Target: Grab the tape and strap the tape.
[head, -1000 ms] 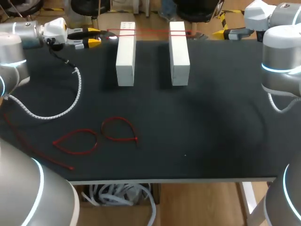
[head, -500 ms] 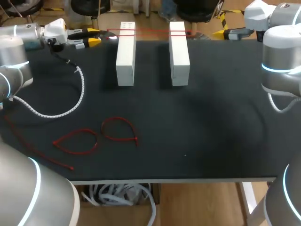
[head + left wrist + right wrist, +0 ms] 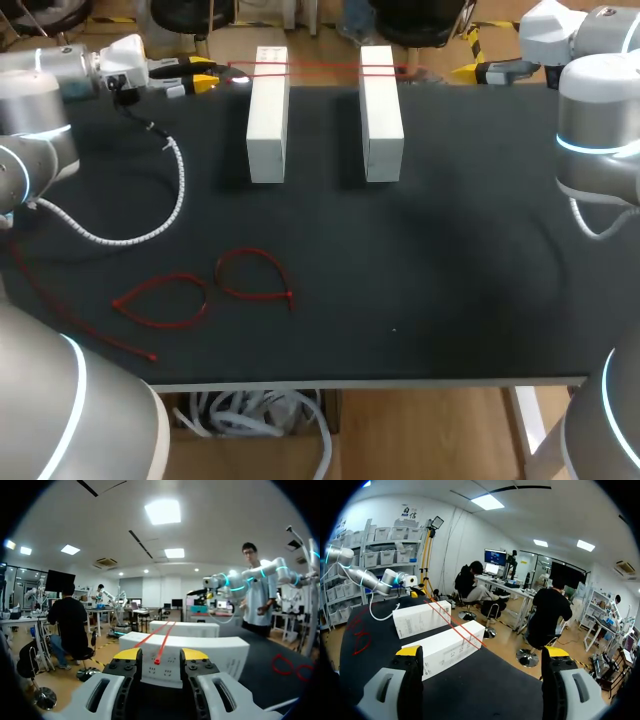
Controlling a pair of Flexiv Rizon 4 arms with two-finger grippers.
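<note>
At the far left corner of the black table [image 3: 450, 250], the left gripper [image 3: 203, 75] lies level and points at the near end of the red tape [image 3: 325, 68]. Its yellow-tipped fingers stand apart, and in the left wrist view the tape's end sits in the gap between them with neither tip pressing on it. A white coiled cable [image 3: 172, 190] curves over the table from that arm. Nearer the front lie a long loose red strip [image 3: 80, 325] and two red loops [image 3: 165, 300], side by side. The tape runs straight across the far ends of two closed white boxes, the left box [image 3: 267, 120] and the right box [image 3: 381, 115], which stand parallel and apart. At the far right corner, the right gripper [image 3: 482, 652] has its fingers spread wide, holding nothing, well short of the boxes.
</note>
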